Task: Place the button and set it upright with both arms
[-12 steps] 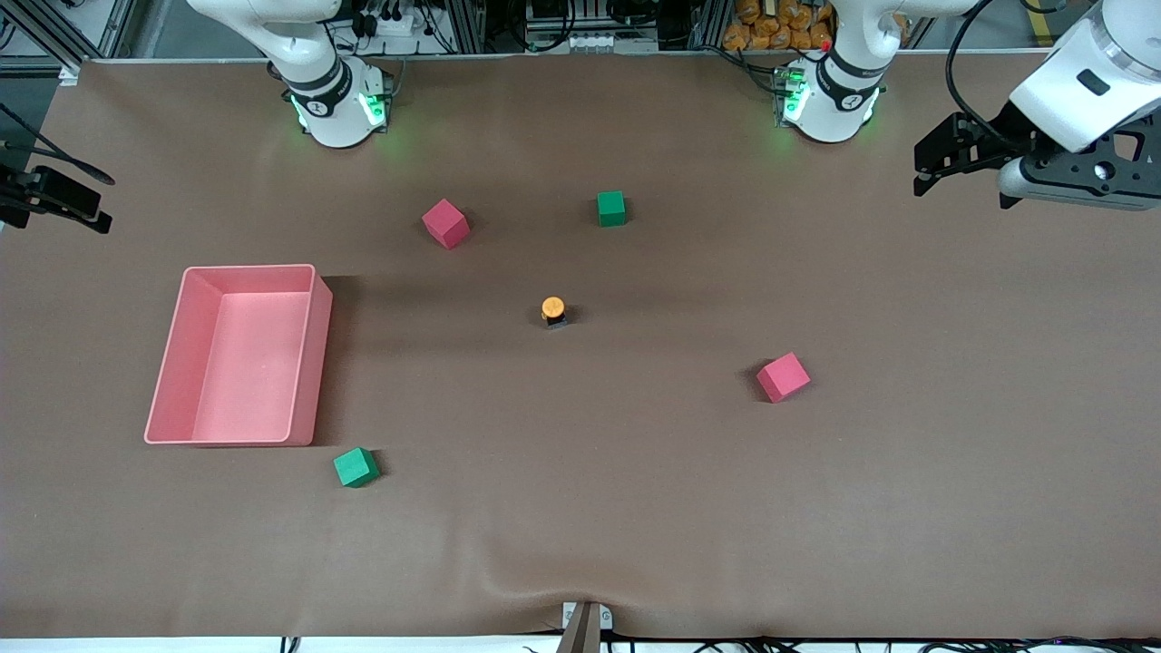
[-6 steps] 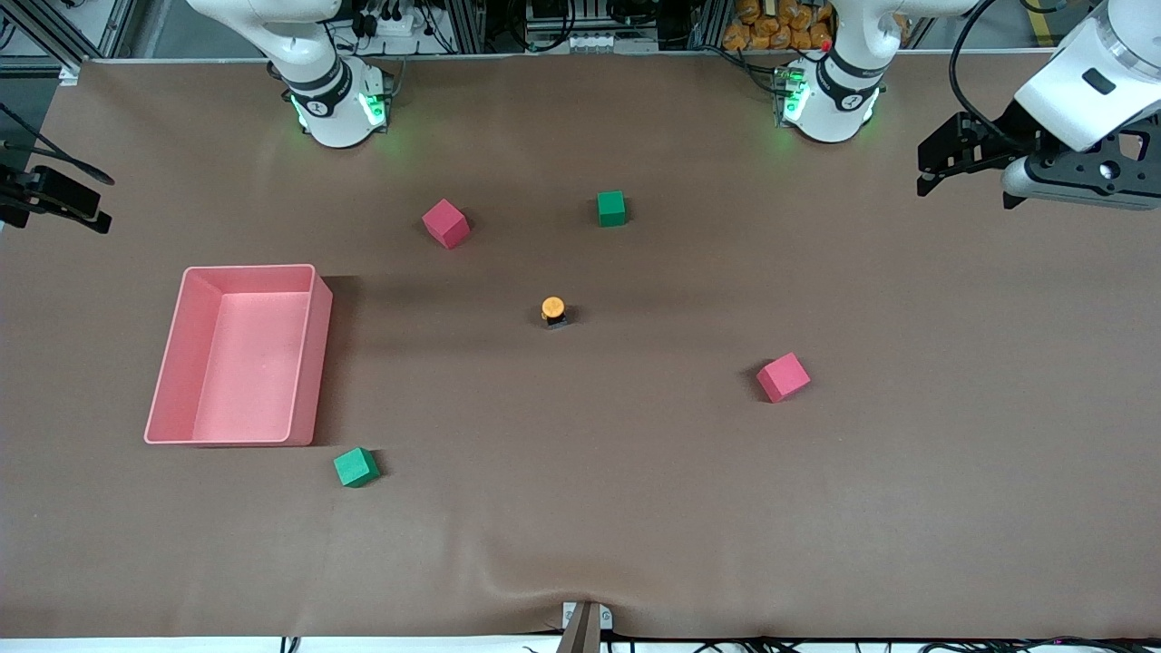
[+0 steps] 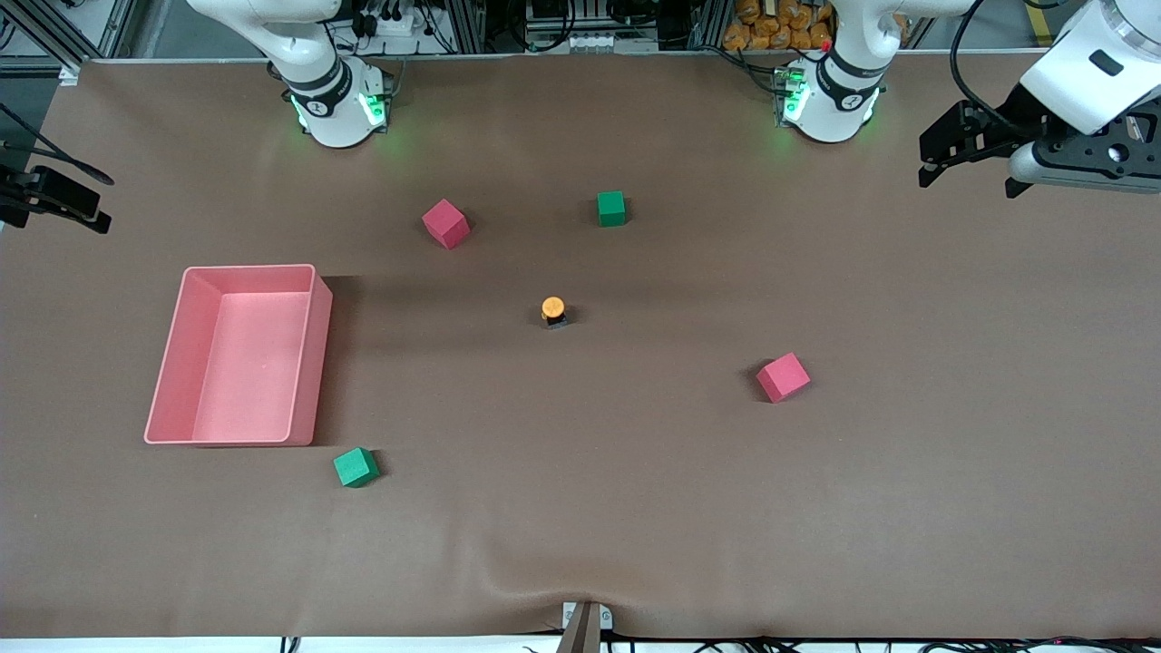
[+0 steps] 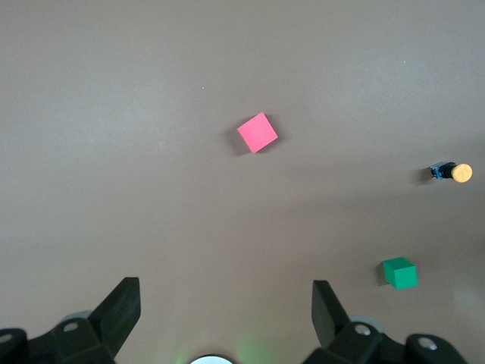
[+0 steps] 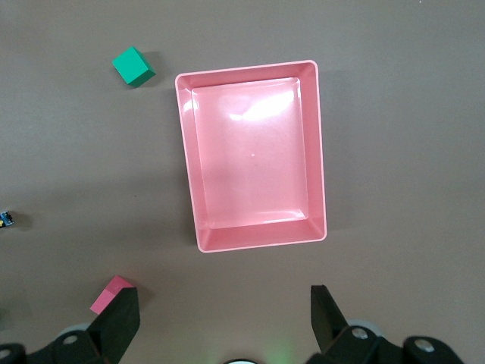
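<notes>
button: mid tabletop, standing with orange cap up on black body, nothing touching it; small at edge of left wrist view

left claw: wide open, empty; up in the air over the tabletop's edge at the left arm's end, well apart from button

right claw: wide open, empty; looks down on tray; in front view only its dark tip shows at the right arm's end of the tabletop

change: over the last second left claw has drifted up and outward, away from the middle; right claw same spot; button, cubes and tray unmoved

meaning: button looks already placed and upright, left arm seems to be pulling back, right arm waits; task reads as done or nearly so, judged from this alone

tray: pink empty, toward right arm's end, well apart from button

red cubes: one farther from camera than button, toward right arm's base; one nearer camera, toward left arm's end

green cubes: one farther from camera than button; one just by tray's near corner

in the way: nothing touches or crowds button; cubes all well apart from it; both approaches open if a regrasp were needed

risk: button small and top-heavy looking, a nudge could tip it
</notes>
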Controlling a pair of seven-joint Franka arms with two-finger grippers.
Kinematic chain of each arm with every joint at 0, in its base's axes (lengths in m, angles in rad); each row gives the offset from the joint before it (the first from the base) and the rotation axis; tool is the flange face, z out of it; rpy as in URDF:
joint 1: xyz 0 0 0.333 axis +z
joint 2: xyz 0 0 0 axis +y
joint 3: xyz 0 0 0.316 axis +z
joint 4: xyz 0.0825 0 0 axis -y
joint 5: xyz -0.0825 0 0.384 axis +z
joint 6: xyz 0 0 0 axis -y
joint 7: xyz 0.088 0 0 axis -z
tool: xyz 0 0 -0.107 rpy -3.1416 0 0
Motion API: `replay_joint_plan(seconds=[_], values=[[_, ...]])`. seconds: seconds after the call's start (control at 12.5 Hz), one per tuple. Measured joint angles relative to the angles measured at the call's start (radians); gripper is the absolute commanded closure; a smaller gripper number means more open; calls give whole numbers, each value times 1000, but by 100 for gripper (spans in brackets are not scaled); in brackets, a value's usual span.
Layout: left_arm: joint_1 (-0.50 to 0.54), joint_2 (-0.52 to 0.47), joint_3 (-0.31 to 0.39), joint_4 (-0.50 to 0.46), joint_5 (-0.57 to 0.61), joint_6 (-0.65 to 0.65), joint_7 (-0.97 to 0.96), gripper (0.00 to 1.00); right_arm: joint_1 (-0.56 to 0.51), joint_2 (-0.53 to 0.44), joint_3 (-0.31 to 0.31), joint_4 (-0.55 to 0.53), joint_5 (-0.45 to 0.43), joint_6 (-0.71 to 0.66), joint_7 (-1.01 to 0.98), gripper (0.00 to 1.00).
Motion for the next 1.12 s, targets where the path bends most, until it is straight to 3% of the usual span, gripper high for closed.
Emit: replay_joint_plan(seconds=[0.88,1.12], values=[[20,-64,9,-75,3,-2,-8,0,-23,0,0,0,0,-5,0,0],[52,-73,63,-110,29,4,3,0,-25,0,0,0,0,-5,0,0]])
